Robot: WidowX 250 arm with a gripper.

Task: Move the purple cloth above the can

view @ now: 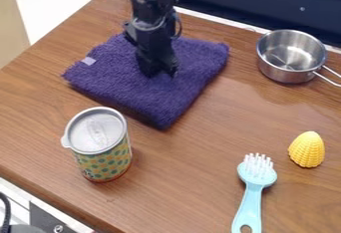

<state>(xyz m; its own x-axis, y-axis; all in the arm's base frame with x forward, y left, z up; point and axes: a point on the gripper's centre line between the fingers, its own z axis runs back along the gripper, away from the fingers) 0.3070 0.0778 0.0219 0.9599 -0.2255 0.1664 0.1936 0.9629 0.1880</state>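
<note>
Treat the cloth [151, 90] as soft, light, likely to sag; pinch up a fold near its middle. Cannot tell the gripper [160, 72] clenched from released.

Purple cloth [150, 91] flat behind upright patterned can [104, 161]
</note>
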